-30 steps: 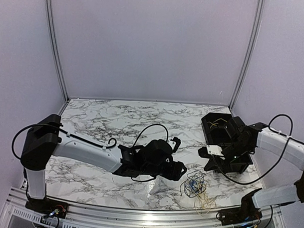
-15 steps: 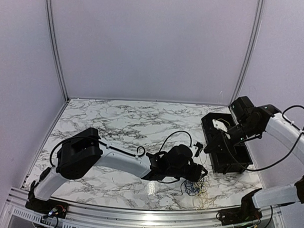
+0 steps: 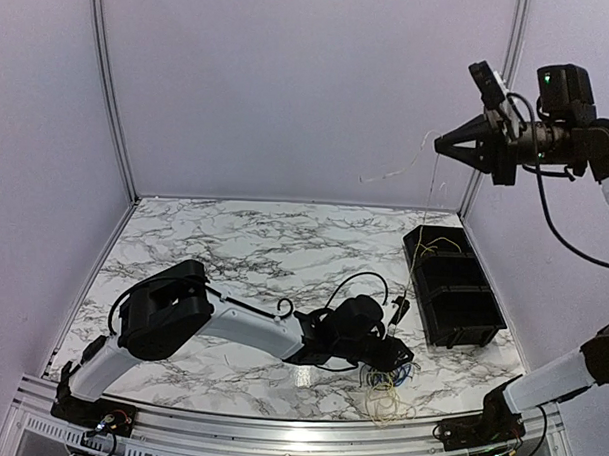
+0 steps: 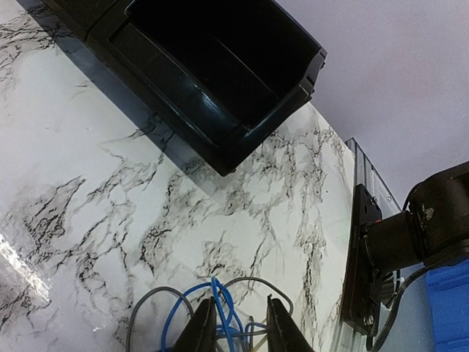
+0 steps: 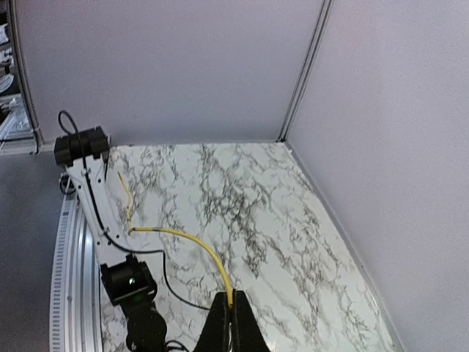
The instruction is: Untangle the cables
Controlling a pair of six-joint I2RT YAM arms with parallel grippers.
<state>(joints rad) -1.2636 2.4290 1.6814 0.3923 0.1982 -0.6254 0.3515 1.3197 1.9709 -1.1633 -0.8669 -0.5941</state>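
The cables lie in a small tangle (image 3: 389, 376) of blue, grey and yellow loops near the table's front edge. My left gripper (image 3: 392, 356) sits low on this tangle. In the left wrist view its fingers (image 4: 201, 330) stand apart, with blue cable loops (image 4: 220, 312) and a grey cable (image 4: 150, 301) between them. My right gripper (image 3: 439, 145) is raised high at the right and is shut on a yellow cable (image 5: 183, 236). One thin strand (image 3: 391, 174) trails left from it in the air, and another hangs down toward the table.
A black divided bin (image 3: 452, 293) stands at the right of the marble table (image 3: 234, 246) and holds a few yellow strands. It also shows in the left wrist view (image 4: 220, 73). The table's metal front rail (image 3: 277, 432) runs just beyond the tangle.
My right gripper has risen from beside the black bin to high in the air, drawing the yellow cable up. My left arm has reached right onto the tangle.
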